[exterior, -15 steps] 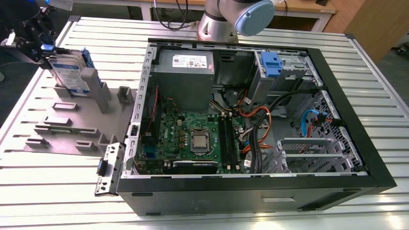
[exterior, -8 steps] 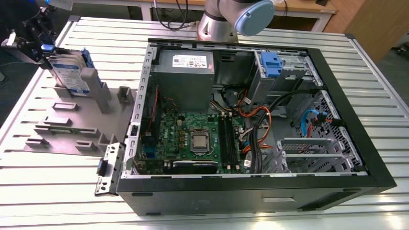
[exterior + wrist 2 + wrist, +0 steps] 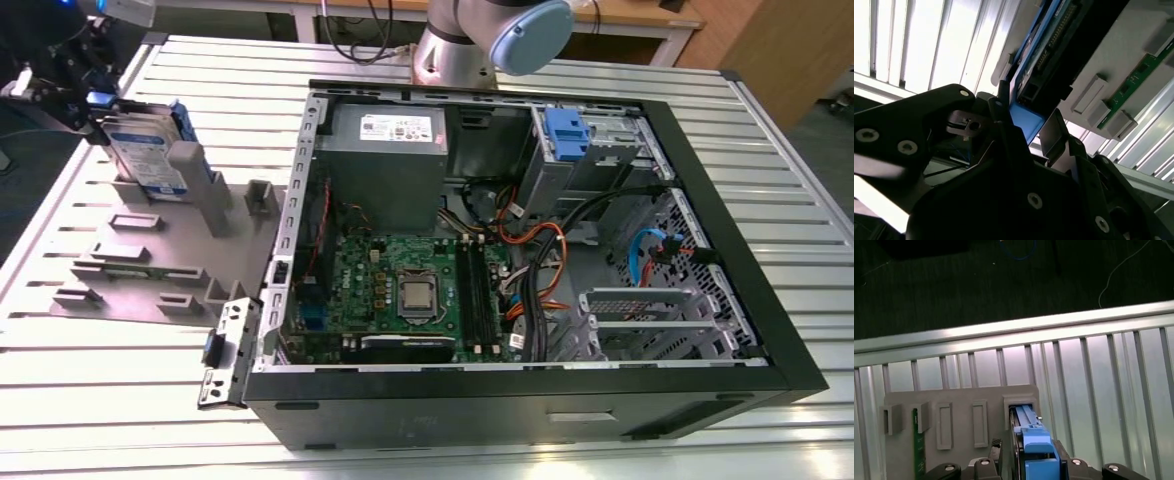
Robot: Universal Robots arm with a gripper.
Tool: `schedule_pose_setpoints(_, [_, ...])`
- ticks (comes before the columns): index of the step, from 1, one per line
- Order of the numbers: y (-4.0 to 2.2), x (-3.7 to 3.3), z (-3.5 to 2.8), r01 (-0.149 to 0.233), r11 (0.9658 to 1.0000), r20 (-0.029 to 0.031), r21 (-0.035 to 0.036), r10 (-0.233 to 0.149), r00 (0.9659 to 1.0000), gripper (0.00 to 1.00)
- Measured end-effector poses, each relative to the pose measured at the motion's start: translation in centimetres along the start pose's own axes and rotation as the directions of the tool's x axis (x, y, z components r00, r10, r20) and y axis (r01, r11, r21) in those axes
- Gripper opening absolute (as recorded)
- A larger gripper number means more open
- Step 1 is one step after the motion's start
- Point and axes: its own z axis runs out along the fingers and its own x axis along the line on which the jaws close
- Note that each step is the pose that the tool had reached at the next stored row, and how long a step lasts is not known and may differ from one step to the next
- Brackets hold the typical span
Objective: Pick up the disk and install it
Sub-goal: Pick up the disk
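On the disk (image 3: 139, 158) you see a blue frame and a blue-and-white label; your claw (image 3: 1026, 126) is black, the holder plate (image 3: 180, 262) under the disk is grey, and the tabletop (image 3: 107, 400) is silver-ribbed.

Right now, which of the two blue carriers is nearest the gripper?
The one framing the disk, upright in the grey fixture at the exterior view's left, with the gripper at it. The other carrier sits inside the computer case.

Gripper (image 3: 83, 102): ten o'clock of the computer case (image 3: 534, 410), half lost past the frame edge.
Disk (image 3: 134, 150): lower end tucked behind a grey holder post (image 3: 187, 172).
Arm (image 3: 487, 40): twelve o'clock, top cropped.
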Motion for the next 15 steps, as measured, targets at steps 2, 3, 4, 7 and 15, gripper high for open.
schedule_pose_setpoints(2, [-0.04,-0.01,0.02,-0.022,0.9998,0.0004,0.0010,0.022,0.9998,0.50])
schedule_pose_setpoints(3, [-0.06,-0.02,0.02,-0.033,0.9995,0.0006,0.0014,0.033,0.9995,0.50])
schedule_pose_setpoints(4, [-0.08,-0.02,0.04,-0.044,0.9990,0.0008,0.0020,0.044,0.9990,0.50])
schedule_pose_setpoints(7, [-0.15,-0.04,0.05,-0.078,0.9969,0.0014,0.0033,0.078,0.9969,0.50])
schedule_pose_setpoints(15, [-0.31,-0.08,0.12,-0.167,0.9860,0.0034,0.0070,0.167,0.9860,0.50])
